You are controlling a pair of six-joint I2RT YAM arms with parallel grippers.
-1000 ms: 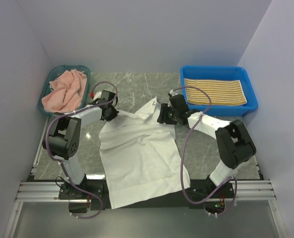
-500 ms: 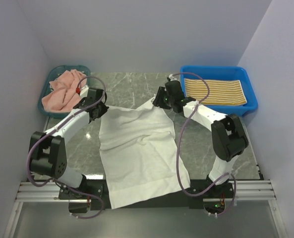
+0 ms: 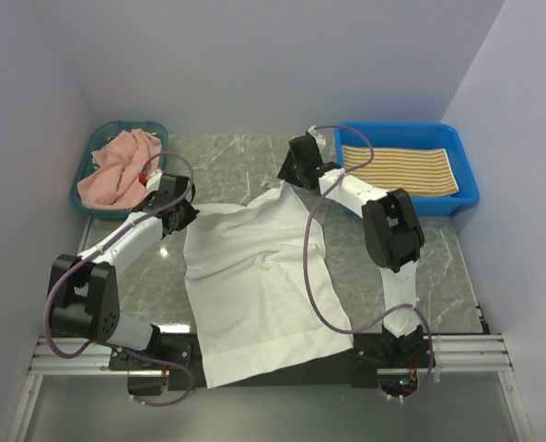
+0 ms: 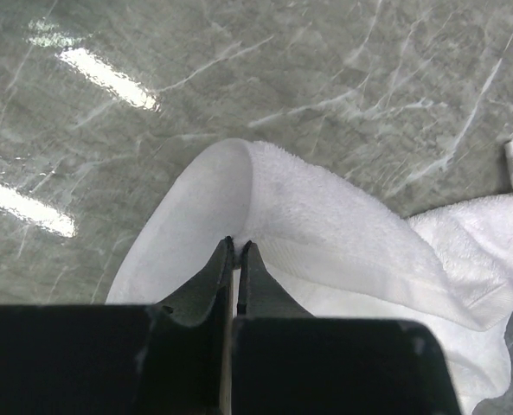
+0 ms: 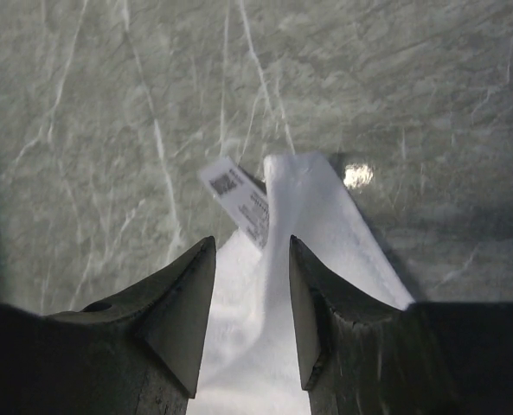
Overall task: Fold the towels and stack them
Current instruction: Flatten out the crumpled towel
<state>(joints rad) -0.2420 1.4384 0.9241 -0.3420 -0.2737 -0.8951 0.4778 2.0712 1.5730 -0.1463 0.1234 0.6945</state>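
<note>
The white towel (image 3: pixel 254 276) lies spread down the middle of the marble table, its near end hanging over the front rail. My left gripper (image 3: pixel 182 214) is shut on its far left corner; in the left wrist view the cloth (image 4: pixel 325 225) bulges out from the closed fingertips of that gripper (image 4: pixel 235 244). My right gripper (image 3: pixel 289 175) is at the far right corner. Its jaws stand apart around a raised ridge of towel (image 5: pixel 304 199) beside the label (image 5: pixel 239 199), the gripper (image 5: pixel 252 242) not visibly pinching it.
A salmon pink towel (image 3: pixel 116 170) is crumpled in the teal basket (image 3: pixel 87 198) at the far left. A folded yellow-and-white striped towel (image 3: pixel 397 168) lies in the blue bin (image 3: pixel 470 184) at the far right. Side walls stand close on both sides.
The right arm has reached farther back, while the left has risen and moved slightly to the left. The right jaws have narrowed slightly around the corner.
</note>
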